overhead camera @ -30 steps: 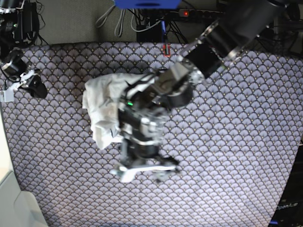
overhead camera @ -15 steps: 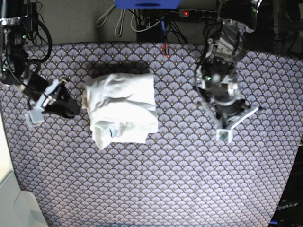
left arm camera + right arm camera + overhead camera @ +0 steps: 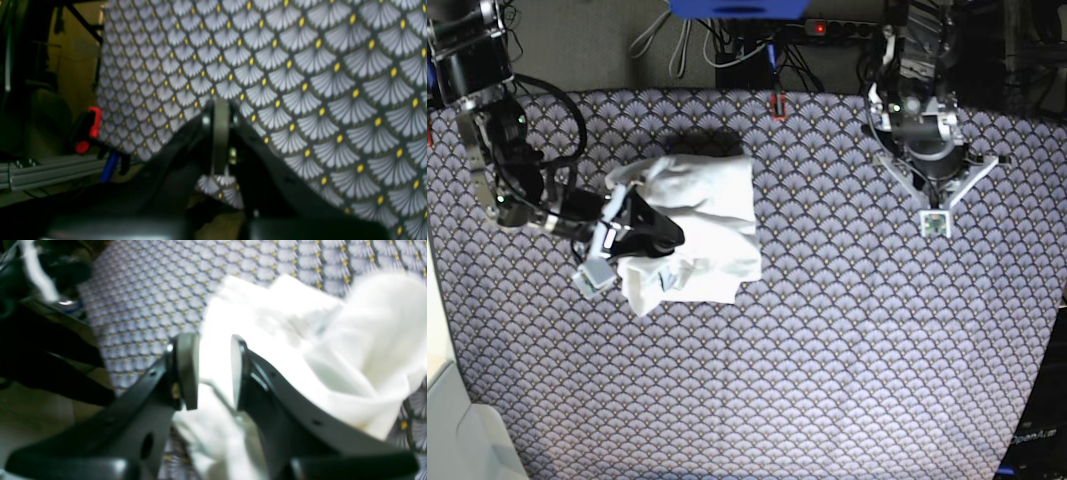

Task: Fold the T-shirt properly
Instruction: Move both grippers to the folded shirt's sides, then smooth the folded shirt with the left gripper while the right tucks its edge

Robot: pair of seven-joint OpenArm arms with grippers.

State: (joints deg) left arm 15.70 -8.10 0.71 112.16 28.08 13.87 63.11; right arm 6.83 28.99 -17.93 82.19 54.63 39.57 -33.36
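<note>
Crumpled white cotton T-shirt (image 3: 692, 225) lies at ten o'clock on the grey fan-patterned tablecloth (image 3: 847, 340).
The base view shows the right gripper (image 3: 659, 236) over its left part; the right wrist view shows those jaws parted, fabric below them, not grasped. Left gripper (image 3: 935, 216), at two o'clock, is clenched empty; its wrist view adds a red clamp (image 3: 89, 128).
</note>
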